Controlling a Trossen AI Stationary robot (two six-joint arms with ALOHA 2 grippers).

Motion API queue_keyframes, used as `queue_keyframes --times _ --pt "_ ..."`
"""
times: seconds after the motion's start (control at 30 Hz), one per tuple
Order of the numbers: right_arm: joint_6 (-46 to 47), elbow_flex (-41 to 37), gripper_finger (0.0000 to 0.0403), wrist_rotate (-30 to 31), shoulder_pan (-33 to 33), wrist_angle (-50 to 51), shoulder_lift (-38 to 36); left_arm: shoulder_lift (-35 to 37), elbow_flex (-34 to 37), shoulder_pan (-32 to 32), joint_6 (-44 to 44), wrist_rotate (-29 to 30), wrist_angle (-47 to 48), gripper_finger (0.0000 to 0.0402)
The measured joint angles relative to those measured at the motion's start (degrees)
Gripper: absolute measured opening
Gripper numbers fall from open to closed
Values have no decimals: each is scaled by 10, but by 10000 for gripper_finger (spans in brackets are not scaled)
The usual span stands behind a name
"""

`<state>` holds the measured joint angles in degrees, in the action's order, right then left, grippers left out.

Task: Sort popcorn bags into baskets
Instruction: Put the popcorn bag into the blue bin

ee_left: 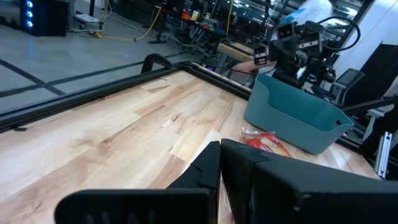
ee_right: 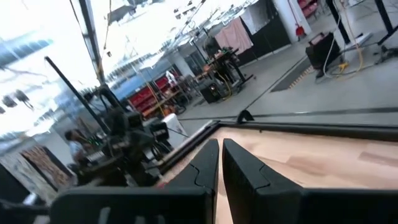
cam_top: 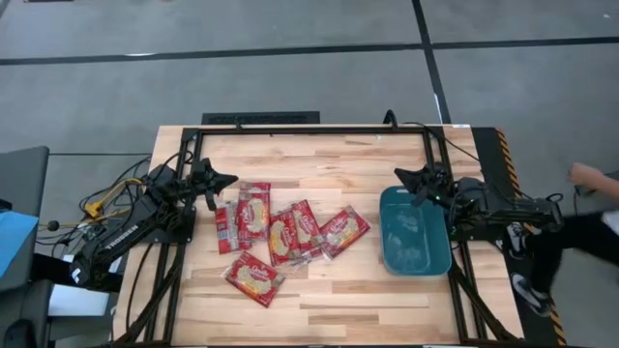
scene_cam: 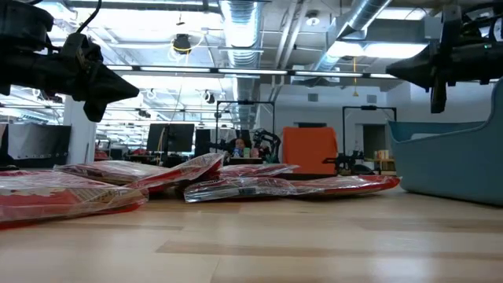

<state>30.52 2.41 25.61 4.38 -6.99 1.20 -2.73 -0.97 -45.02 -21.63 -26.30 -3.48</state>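
We see a pale wooden bench [cam_top: 319, 290] edged by a black frame, set on a grey floor in an open workshop with ceiling ducts. The teal basket [cam_top: 414, 244] stands at its right side, apparently empty. Six red popcorn bags [cam_top: 280, 237], five showing a cream picture, lie clustered left of centre. The left tool [cam_top: 230, 179] hovers closed beside them; the right tool [cam_top: 398, 175], fingers nearly together, holds nothing above the basket's far corner.

Left hand [cam_top: 228, 179] and right hand [cam_top: 398, 174] both closed, raised
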Motion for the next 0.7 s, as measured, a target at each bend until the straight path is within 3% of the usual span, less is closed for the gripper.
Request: queue_keyframes --times 0.27,0.37,0.5,0.7 --pt "74 0 49 -7 -1 -1 -1 0 0 0 10 15 -1 0" --pt "49 0 49 -14 0 -72 0 0 0 0 24 72 -2 0" --pt "-65 42 60 -16 3 -194 2 0 0 0 -5 162 -4 0" --pt "-135 183 103 -10 -3 -122 86 0 0 0 -67 290 -6 0"
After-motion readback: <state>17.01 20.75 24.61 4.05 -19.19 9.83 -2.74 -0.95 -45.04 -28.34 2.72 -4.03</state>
